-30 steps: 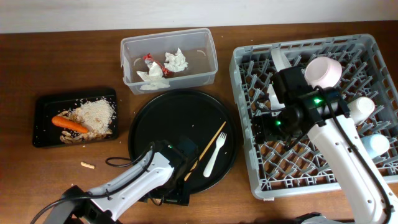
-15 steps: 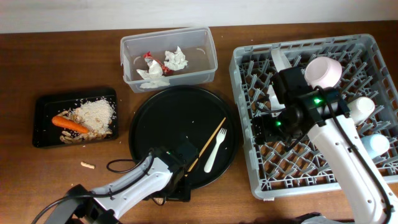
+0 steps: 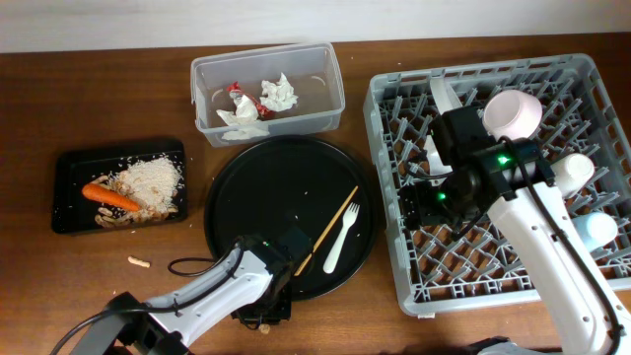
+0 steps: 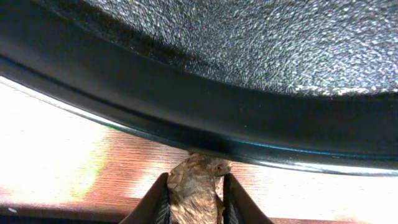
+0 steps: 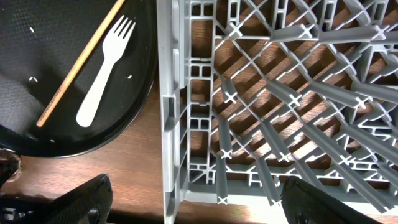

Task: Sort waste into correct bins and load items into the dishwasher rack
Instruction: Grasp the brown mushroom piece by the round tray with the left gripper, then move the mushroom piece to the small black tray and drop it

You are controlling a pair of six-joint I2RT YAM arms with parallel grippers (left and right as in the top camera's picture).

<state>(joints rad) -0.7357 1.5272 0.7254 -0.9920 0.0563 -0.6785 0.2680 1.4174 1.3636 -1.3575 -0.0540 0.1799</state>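
My left gripper (image 4: pixel 194 200) is shut on a small brown nut-like lump (image 4: pixel 194 186) on the table, right against the front rim of the round black tray (image 4: pixel 205 124). Overhead, this gripper (image 3: pixel 268 314) sits at the tray's near edge. My right gripper (image 5: pixel 199 205) hangs open over the left edge of the grey dishwasher rack (image 5: pixel 166 118), holding nothing. The white fork (image 3: pixel 340 242) and the wooden stick (image 3: pixel 328 232) lie on the round tray. The clear tub (image 3: pixel 335 74) holds napkins (image 3: pixel 279 96) and a red wrapper (image 3: pixel 235 92). A carrot (image 3: pixel 110 196) and crumbs lie in the black rectangular tray (image 3: pixel 69 168).
A pink bowl (image 3: pixel 513 113), a white cup (image 3: pixel 572 173) and a light blue cup (image 3: pixel 596 229) stand in the rack (image 3: pixel 394 108). A small beige scrap (image 3: pixel 139 261) lies on the wooden table, front left. The left arm's cable loops near the round tray's front.
The left gripper has closed from wide open onto the brown lump at the tray's front rim. The right arm has not moved.
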